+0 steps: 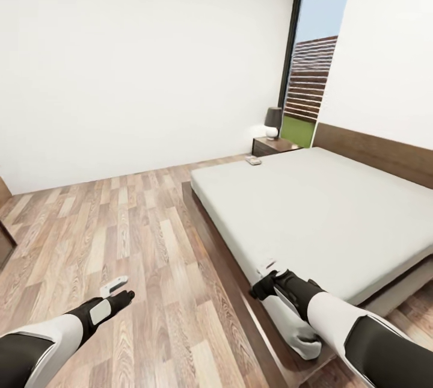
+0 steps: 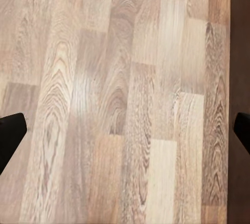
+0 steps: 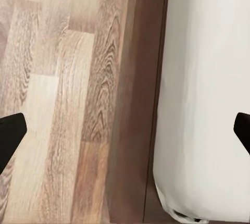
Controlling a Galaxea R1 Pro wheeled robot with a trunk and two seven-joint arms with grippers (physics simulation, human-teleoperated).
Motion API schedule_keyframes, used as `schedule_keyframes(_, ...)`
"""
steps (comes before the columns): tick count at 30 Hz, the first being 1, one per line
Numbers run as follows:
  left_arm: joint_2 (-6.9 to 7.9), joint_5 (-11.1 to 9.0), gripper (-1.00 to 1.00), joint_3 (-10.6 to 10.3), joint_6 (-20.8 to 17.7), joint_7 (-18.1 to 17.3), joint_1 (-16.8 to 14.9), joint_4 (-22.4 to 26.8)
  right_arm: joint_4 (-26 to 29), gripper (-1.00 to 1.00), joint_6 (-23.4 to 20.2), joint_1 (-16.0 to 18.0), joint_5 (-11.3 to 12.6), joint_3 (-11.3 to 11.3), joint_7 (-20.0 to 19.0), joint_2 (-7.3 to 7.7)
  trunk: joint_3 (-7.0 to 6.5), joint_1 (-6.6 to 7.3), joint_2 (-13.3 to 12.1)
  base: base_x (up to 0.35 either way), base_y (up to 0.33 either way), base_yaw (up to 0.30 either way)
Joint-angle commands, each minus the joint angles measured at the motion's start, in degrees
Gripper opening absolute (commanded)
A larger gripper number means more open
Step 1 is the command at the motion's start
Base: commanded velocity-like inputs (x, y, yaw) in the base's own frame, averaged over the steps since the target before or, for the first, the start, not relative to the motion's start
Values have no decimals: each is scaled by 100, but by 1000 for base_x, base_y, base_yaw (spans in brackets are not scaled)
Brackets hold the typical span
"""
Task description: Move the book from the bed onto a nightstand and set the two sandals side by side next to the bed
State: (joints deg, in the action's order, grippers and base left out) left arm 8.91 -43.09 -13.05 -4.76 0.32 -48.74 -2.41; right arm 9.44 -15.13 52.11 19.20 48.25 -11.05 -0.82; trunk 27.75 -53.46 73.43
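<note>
Book (image 1: 253,160): I see it on the bed (image 1: 325,213), near the nightstand (image 1: 273,145).
Fingers: both pairs wide, empty.

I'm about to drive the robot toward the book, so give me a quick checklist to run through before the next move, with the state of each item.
1. Book located: ok. A small pale object lies on the bed at the far corner near the nightstand; too small to confirm it is the book.
2. Left gripper empty: ok, fingers spread over bare floor.
3. Right gripper empty: ok, open over the bed's near corner.
4. Nightstand top free: not ok, a lamp stands on it; space left cannot tell.
5. Path along the bed: ok, no obstacle seen.
6. Sandals located: cannot tell.
</note>
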Motion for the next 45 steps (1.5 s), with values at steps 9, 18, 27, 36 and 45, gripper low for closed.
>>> schedule_keyframes(9, -3, -50, 100, -50, -16, 3, -5, -12, 5, 100, 11, -21, 53, 47, -2, -10, -217, 198, -359, 0, 0, 208)
schedule_keyframes(18, -4, -50, 100, -49, -16, 3, -4, -12, 5, 100, 25, -32, 53, 45, 5, -14, -438, 396, -720, 0, 0, 208)
schedule_keyframes(27, -4, -50, 100, -50, -16, 3, -4, -13, 5, 100, 27, -34, 49, 49, 6, -14, -660, 594, -1081, 0, 0, 208)
schedule_keyframes(36, -10, -50, 100, -55, -16, -4, -4, -7, 5, 100, 28, -35, 49, 52, 13, -15, -882, 791, -1442, 0, 0, 208)
schedule_keyframes(45, -4, -50, 100, -55, -16, -5, -4, -8, 5, 100, 28, -35, 49, 45, 15, -15, -1105, 989, -1803, 0, 0, 208)
